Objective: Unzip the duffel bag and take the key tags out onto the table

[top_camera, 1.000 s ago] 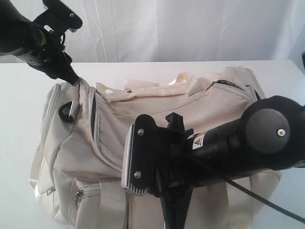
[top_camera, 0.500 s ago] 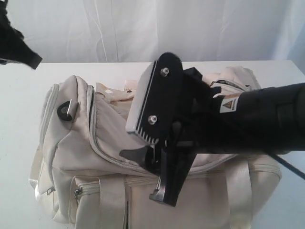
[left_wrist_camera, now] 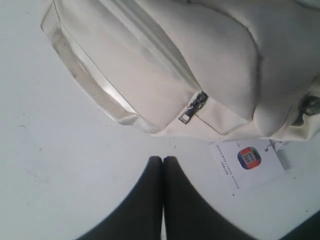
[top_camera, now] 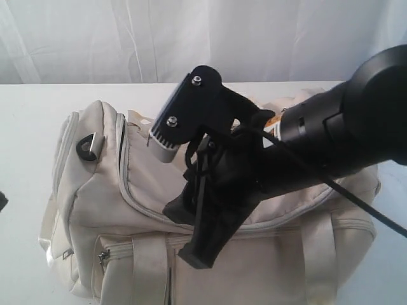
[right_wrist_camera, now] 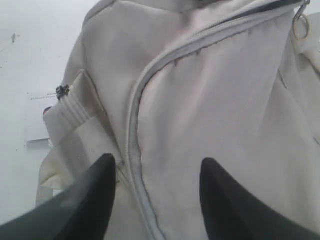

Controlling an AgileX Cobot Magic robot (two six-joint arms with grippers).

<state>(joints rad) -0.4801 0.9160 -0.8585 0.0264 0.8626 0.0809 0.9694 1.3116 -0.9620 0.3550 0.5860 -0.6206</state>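
On the white table (left_wrist_camera: pixel 60 175), just beyond the tips of my left gripper (left_wrist_camera: pixel 163 161), lies a white paper hang tag (left_wrist_camera: pixel 247 162) with a square emblem in red, blue and orange; its lines of print are too small to read. My left fingers are pressed together on nothing, above bare tabletop. Just beside them is the end of the cream duffel bag (top_camera: pixel 95 210), a soft, creased fabric with a glossy webbing strap (left_wrist_camera: pixel 95 85) and a small metal zip pull (left_wrist_camera: pixel 192 107) on its end pocket. My right gripper (right_wrist_camera: pixel 157 170) hangs over the top of the bag with its black, tapered fingers spread apart. The curved top zipper (right_wrist_camera: pixel 132 135) passes between them, open farther along, with a dark gap between its edges. A thin metal ring (right_wrist_camera: pixel 300 25) lies farther along that zipper.
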